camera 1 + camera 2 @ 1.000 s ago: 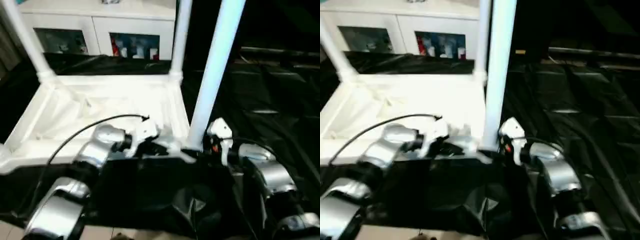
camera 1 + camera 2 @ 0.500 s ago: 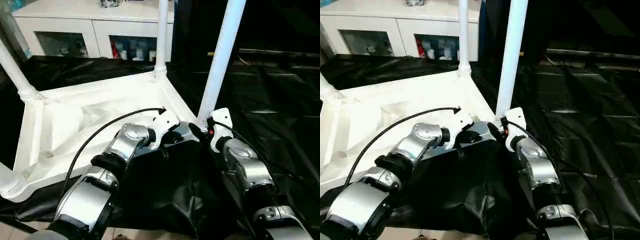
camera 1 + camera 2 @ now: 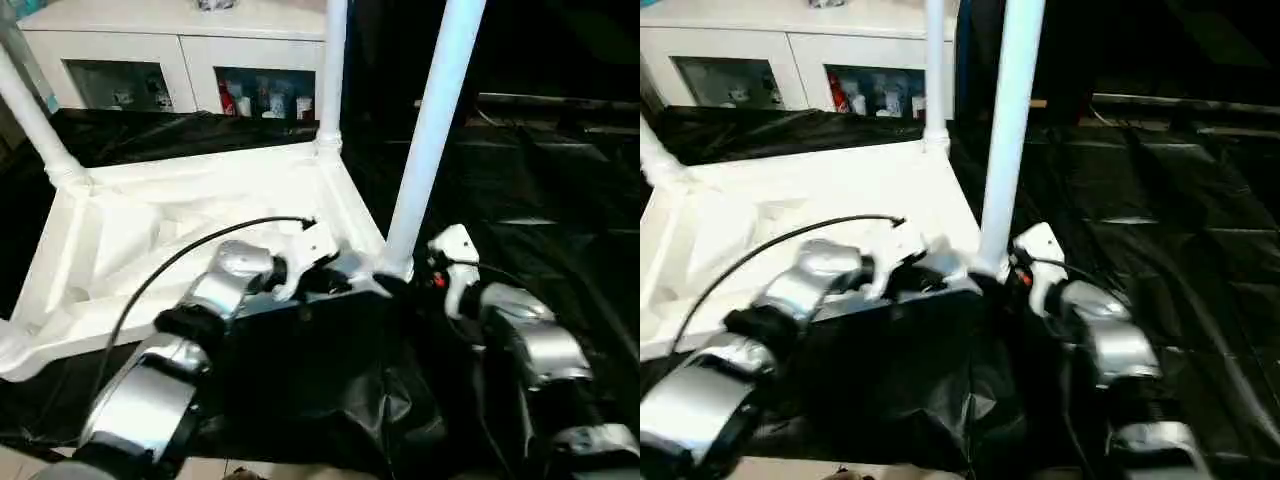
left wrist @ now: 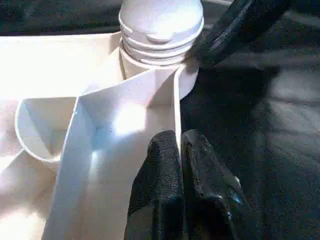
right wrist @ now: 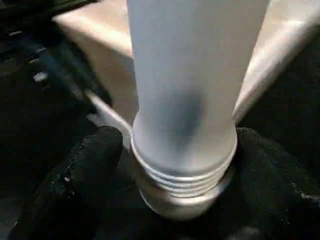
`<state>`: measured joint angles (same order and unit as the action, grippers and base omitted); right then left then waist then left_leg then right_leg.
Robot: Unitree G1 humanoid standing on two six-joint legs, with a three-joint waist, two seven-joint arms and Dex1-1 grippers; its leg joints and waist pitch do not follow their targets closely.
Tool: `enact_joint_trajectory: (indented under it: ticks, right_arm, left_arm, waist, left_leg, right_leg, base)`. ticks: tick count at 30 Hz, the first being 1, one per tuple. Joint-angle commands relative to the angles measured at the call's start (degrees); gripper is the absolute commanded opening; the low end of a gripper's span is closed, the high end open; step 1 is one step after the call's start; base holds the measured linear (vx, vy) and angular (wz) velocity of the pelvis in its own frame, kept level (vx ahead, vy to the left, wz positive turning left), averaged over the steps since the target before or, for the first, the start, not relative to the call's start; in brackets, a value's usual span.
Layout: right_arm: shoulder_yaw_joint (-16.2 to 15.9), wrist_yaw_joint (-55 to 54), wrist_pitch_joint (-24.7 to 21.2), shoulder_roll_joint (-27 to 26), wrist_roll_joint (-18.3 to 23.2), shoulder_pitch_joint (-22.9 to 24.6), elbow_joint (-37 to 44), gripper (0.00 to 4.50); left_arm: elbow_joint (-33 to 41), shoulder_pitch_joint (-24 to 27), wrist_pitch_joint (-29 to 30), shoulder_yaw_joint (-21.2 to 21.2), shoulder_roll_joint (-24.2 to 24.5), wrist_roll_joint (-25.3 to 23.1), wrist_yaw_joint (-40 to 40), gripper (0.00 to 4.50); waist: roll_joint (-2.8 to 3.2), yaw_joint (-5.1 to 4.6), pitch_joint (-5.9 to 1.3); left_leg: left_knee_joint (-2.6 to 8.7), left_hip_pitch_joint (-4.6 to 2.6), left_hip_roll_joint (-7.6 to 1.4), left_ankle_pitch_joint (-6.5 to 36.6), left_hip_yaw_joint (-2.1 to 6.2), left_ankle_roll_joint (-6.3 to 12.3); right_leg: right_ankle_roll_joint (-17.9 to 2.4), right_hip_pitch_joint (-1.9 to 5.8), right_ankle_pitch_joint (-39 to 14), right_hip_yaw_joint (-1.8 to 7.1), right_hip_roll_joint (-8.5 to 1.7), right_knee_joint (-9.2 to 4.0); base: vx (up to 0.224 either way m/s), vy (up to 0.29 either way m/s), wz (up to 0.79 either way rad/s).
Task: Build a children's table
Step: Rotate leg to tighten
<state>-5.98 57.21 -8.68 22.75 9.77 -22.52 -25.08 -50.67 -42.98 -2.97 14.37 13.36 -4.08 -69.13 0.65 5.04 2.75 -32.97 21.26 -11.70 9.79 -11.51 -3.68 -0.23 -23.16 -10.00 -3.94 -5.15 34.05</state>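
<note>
Head views: the tabletop point(image 3: 200, 215) is laid upside down on black sheeting so legs can be socketed.

Left wrist: the left hand point(image 4: 180, 145) is pinched shut on the tabletop's rim, probably steadying it.

Right wrist: the near leg point(image 5: 192, 75), seated in its corner socket point(image 5: 185, 192), is straddled by the right hand point(image 5: 175, 165), fingers spread either side.

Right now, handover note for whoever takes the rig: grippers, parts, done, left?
Left gripper: shut, pinched on the rim wall of the tabletop beside the near right corner socket.
Right gripper: fingers on either side of the near right leg at its ribbed base; whether they grip it cannot be told.
Tabletop lies underside up on the black sheet. Far left leg, far right leg and near right leg stand in their sockets.
Left: confirm the near right leg is fully seated, check the near left corner, flip the table upright.
</note>
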Motion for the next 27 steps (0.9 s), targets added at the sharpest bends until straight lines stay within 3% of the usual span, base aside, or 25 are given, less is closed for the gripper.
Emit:
enact_joint_trajectory:
  ticks: [1,2,6,7,8,10,11,19,24,27]
  right_arm:
    - [-2.3,5.6,-0.9,0.4,1.8,0.2,2.7,3.74]
    - [-2.3,6.5,-1.1,0.8,2.1,0.3,2.9,3.74]
    - [-2.3,8.1,-1.1,1.4,2.4,0.0,3.4,3.74]
    - [-2.2,8.1,-1.1,1.3,2.4,-0.1,3.4,3.60]
    - [-2.4,8.4,-1.1,1.3,2.5,-0.3,3.3,3.60]
    - [-2.7,8.9,-1.4,1.1,2.7,-0.5,3.2,3.39]
    - [-2.8,9.1,-1.4,1.1,2.8,-0.6,3.0,3.32]
    - [-3.0,9.0,-1.5,0.7,2.4,-0.2,3.1,2.70]
    - [-2.3,3.8,-2.0,-0.7,0.8,0.9,2.3,2.67]
    - [-0.1,-8.8,-2.5,-5.0,-1.9,1.4,-1.6,2.67]
  left_arm:
    - [3.3,0.7,-0.1,0.1,-0.2,3.4,-5.2,0.00]
    - [3.9,1.1,0.1,0.3,0.2,3.7,-6.4,0.00]
    - [5.3,2.2,0.0,0.4,1.6,3.7,-8.3,0.00]
    - [5.8,2.5,0.4,0.3,1.9,3.9,-8.9,0.00]
    - [6.4,2.7,0.6,0.3,2.1,4.0,-9.1,0.00]
    - [7.2,3.0,1.0,0.3,2.3,4.2,-9.4,0.00]
    - [7.5,3.1,1.2,0.3,2.3,4.2,-9.4,0.00]
    - [8.5,3.5,1.7,0.0,1.8,4.0,-8.5,0.00]
    - [6.3,2.4,1.1,-0.4,0.6,2.1,-2.4,0.00]
    - [1.7,-0.3,1.0,-0.6,-2.3,-1.1,8.4,0.00]
  waist:
    - [-0.91,0.09,-3.78]
    - [-0.64,0.19,-3.74]
    - [-0.50,0.24,-3.55]
    - [-0.52,0.31,-3.50]
    - [-0.96,0.27,-3.50]
    - [-0.71,0.32,-3.54]
    - [-1.03,0.21,-3.52]
    - [-0.86,0.28,-3.65]
    - [-0.88,0.08,-3.51]
    - [-0.96,-0.20,-3.28]
  left_leg:
    - [3.03,-0.52,-1.70,10.8,0.54,5.90]
    - [3.10,-0.64,-1.78,11.4,0.60,5.57]
    - [3.35,-1.05,-1.96,13.6,0.61,4.03]
    - [3.39,-1.12,-1.95,14.0,0.57,3.61]
    - [3.46,-1.06,-1.94,14.0,0.58,3.32]
    - [3.48,-0.96,-1.93,13.4,0.67,3.08]
    - [3.50,-0.84,-1.90,13.2,0.66,3.10]
    - [3.28,-0.78,-1.78,11.4,0.60,3.67]
    - [3.40,-0.86,-1.72,12.7,0.67,2.98]
    - [3.47,-1.19,-1.46,14.8,0.72,1.55]
  right_leg:
    - [-14.9,3.18,-7.6,2.14,-2.98,-3.52]
    - [-14.8,3.11,-9.4,2.13,-3.12,-3.59]
    - [-13.8,2.66,-13.7,2.24,-3.15,-4.07]
    - [-13.6,2.58,-14.4,2.28,-3.15,-4.15]
    - [-13.2,2.62,-14.9,2.28,-3.15,-4.17]
    - [-12.9,2.66,-15.0,2.29,-3.23,-4.05]
    - [-12.8,2.71,-14.8,2.27,-3.18,-4.02]
    - [-13.1,2.77,-12.3,2.28,-3.13,-3.76]
    - [-12.3,2.66,-15.1,2.26,-3.16,-4.12]
    - [-10.8,2.24,-20.1,2.28,-3.21,-4.76]
  base:
    - [0.000,0.000,0.00]
    - [0.000,0.000,0.00]
    - [0.000,0.000,0.00]
    - [0.000,0.000,0.00]
    - [0.000,0.000,0.00]
    - [0.000,0.000,0.00]
    - [0.000,0.000,0.00]
    - [0.000,0.000,0.00]
    - [0.000,0.000,0.00]
    - [0.000,0.000,0.00]
